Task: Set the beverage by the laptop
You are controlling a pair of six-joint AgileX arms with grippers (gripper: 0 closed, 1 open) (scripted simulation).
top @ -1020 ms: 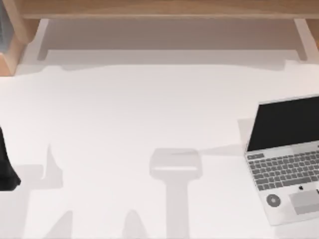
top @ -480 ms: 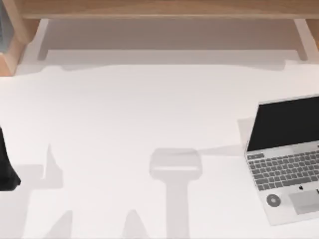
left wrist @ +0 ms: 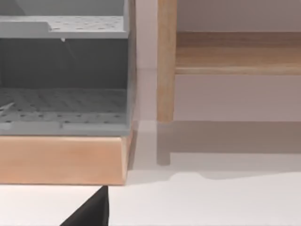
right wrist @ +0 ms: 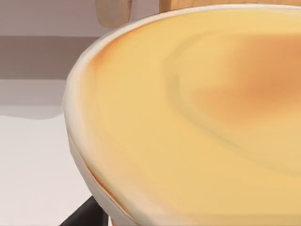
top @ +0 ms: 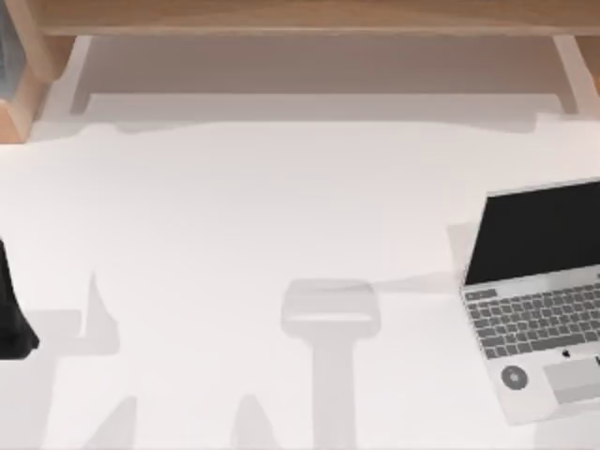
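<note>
White table (top: pixel 234 206) runs under both arms, with a wooden shelf (top: pixel 309 17) along its far edge. A dark sliver of the right gripper (right wrist: pixel 87 216) shows low in the right wrist view. Whether it is apart, together or clamped on anything cannot be told. Just in front of it, very close to that camera, looms a round yellow-orange body with a pale cream rim, taken here as the beverage (right wrist: pixel 197 122); pale wooden legs stand behind it. The left gripper (left wrist: pixel 91 213) likewise shows as a dark wedge, and its state cannot be told either. It faces a grey perforated rack (left wrist: pixel 63 99) on a wooden base (left wrist: pixel 61 160), with a wooden post (left wrist: pixel 166 61) beside that. From above, the left arm (top: pixel 11 314) sits low at the table's left edge. The laptop (top: pixel 539 319) lies well apart at the table's right edge, its lid open, its black screen upright and its keys and trackpad bare.
</note>
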